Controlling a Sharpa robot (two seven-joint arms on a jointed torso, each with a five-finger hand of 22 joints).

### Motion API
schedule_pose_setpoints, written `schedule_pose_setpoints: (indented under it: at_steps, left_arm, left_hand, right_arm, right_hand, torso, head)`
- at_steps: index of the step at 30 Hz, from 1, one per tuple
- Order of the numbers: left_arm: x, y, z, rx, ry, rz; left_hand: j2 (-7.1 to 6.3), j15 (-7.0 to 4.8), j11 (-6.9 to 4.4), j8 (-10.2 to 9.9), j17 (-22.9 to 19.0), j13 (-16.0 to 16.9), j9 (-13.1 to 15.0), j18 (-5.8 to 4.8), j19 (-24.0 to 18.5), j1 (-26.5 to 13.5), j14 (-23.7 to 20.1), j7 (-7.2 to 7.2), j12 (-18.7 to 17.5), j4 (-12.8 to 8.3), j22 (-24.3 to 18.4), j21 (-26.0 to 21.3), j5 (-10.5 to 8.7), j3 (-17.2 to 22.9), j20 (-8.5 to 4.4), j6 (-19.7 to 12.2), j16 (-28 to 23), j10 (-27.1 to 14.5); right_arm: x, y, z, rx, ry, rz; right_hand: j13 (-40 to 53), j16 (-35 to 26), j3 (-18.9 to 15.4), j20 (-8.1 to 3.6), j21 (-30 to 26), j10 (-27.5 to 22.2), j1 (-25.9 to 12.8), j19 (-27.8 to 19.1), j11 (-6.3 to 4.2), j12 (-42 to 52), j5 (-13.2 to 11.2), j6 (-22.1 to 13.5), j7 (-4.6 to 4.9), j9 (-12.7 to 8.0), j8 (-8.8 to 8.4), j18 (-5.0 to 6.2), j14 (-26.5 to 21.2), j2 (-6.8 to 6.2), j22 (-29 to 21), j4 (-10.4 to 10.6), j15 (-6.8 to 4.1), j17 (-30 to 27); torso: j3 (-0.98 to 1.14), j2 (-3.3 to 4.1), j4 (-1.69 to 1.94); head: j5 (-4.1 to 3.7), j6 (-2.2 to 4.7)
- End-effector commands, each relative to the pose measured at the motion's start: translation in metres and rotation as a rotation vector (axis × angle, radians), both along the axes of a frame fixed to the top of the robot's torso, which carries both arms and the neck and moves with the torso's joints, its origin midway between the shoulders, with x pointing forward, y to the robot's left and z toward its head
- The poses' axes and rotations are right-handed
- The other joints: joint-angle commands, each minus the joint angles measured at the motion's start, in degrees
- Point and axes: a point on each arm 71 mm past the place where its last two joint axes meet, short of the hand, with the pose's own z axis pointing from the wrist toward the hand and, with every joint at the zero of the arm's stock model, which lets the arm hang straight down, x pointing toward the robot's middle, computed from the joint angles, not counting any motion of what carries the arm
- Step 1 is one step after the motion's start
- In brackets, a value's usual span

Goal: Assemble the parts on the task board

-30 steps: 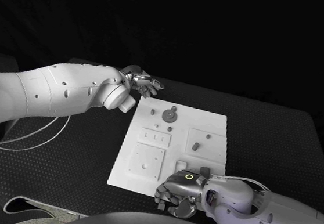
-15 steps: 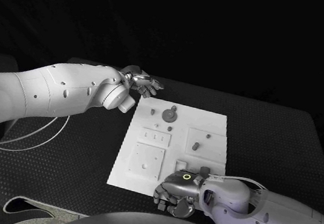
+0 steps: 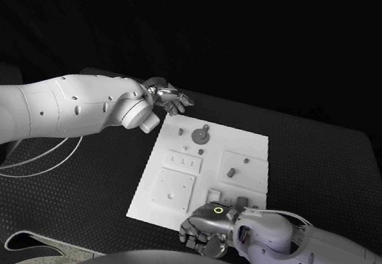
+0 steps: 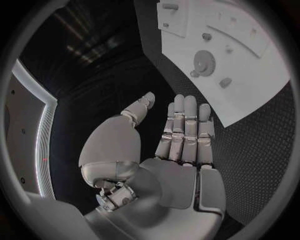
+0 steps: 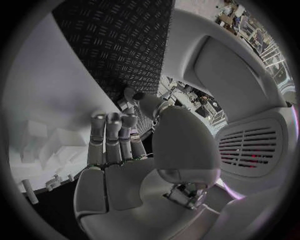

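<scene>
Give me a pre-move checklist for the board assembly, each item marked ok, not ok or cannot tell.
1. Left hand free: ok; its fingers lie straight and apart, with nothing in them.
2. Left hand off the task board: ok; it hangs over the black table beyond the board's far left corner.
3. Right hand free: cannot tell; its fingers curl at the board's near edge, and the right wrist view shows nothing plainly in them.
4. Gear-like part seated at the board's far end: cannot tell.
5. Upright part in the square plate: ok, it stands there.
6. Board flat on the table: ok.
</scene>
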Motion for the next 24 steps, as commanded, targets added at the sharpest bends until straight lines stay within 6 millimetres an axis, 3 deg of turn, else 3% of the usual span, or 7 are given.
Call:
schedule_pose_setpoints:
  at_steps: [1,5,8,11,18,24]
  left_arm:
    - [-0.0006,-0.0025,0.001,-0.013,0.0,-0.017]
    - [-0.0012,-0.0023,0.0011,-0.013,0.002,-0.019]
    - [-0.0013,-0.001,0.0011,-0.011,0.002,-0.015]
    - [-0.0013,0.0003,0.0012,-0.01,0.002,-0.012]
    - [-0.0012,-0.0005,0.0011,-0.01,0.002,-0.014]
    - [-0.0011,0.0008,0.0011,-0.009,0.003,-0.011]
  left_hand:
    - [0.36,0.08,0.2,0.2,0.1,-0.1,-0.1,0.39,0.5,-0.3,0.5,0.0,-0.4,0.3,0.1,-0.2,-0.22,-0.1,-1.46,-0.2,-0.3,0.1]
    - [0.37,0.08,0.2,0.2,0.1,-0.1,-0.1,0.4,0.5,-0.3,0.5,0.01,-0.4,0.3,0.1,-0.2,-0.25,-0.1,-1.47,-0.3,-0.3,0.1]
    - [0.39,0.08,0.21,0.2,0.1,-0.1,-0.1,0.4,0.5,-0.3,0.5,0.02,-0.4,0.3,0.1,-0.2,-0.27,-0.1,-1.47,-0.3,-0.3,0.1]
    - [0.4,0.08,0.21,0.2,0.1,-0.1,-0.1,0.41,0.5,-0.2,0.5,0.03,-0.4,0.2,0.1,-0.3,-0.28,-0.1,-1.47,-0.3,-0.3,0.0]
    - [0.42,0.08,0.23,0.2,0.1,-0.1,-0.1,0.41,0.5,-0.1,0.5,0.04,-0.5,0.2,0.1,-0.3,-0.29,-0.1,-1.47,-0.4,-0.3,0.0]
    - [0.44,0.07,0.24,0.2,0.2,-0.1,-0.1,0.42,0.5,-0.1,0.5,0.06,-0.5,0.2,0.2,-0.3,-0.28,0.0,-1.47,-0.4,-0.3,0.0]
  right_arm:
    - [-0.0036,-0.003,-0.009,-0.02,0.016,0.008]
    - [-0.0053,-0.0054,-0.0157,-0.022,0.024,0.0]
    - [-0.0054,-0.0057,-0.0176,-0.013,0.022,-0.003]
    - [-0.0049,-0.0062,-0.0175,-0.007,0.02,-0.008]
    - [-0.0038,-0.0075,-0.0167,0.007,0.012,-0.015]
    - [-0.0021,-0.0096,-0.0151,0.028,-0.005,-0.033]
  right_hand:
    - [0.1,0.5,-0.2,-0.45,0.4,0.0,-0.8,-0.1,0.47,0.5,-0.5,0.6,0.37,0.0,0.23,-0.02,-0.2,0.15,1.1,0.0,0.03,-0.1]
    - [0.1,0.8,-0.7,-0.54,0.7,0.0,-1.4,-0.1,0.57,0.8,-0.8,1.5,0.49,0.1,0.54,-0.02,-0.2,0.48,1.0,0.0,-0.04,-0.2]
    - [0.0,1.2,-1.2,-0.62,1.0,0.2,-2.6,0.1,0.74,1.2,-1.0,3.5,0.66,0.3,1.29,-0.02,-0.1,1.45,0.9,0.3,-0.12,-0.4]
    - [-0.1,1.5,-1.1,-0.69,1.3,0.4,-4.1,0.4,0.31,1.5,-1.4,5.4,0.21,0.9,2.06,-0.02,0.1,2.65,0.8,1.0,-0.2,-0.7]
    - [-0.4,1.9,0.2,-0.97,1.5,0.7,-5.4,0.7,0.52,1.7,-2.7,7.7,0.45,1.6,2.72,-0.02,0.3,3.03,0.6,2.4,-0.39,-1.1]
    - [-0.7,2.2,0.5,-1.3,1.8,1.1,-6.0,1.1,-0.23,1.8,-2.8,10.1,-0.37,2.5,3.62,-0.02,0.6,2.99,0.5,2.9,-0.61,-1.5]
  torso:
    - [0.07,0.02,-0.04]
    - [0.11,0.07,0.01]
    - [0.18,0.07,-0.03]
    - [0.12,0.01,-0.09]
    - [0.05,-0.05,-0.08]
    - [0.06,-0.03,-0.07]
  head:
    - [0.13,0.01]
    - [0.31,0.01]
    - [0.42,0.01]
    - [0.39,0.01]
    - [0.19,0.01]
    - [0.15,0.01]
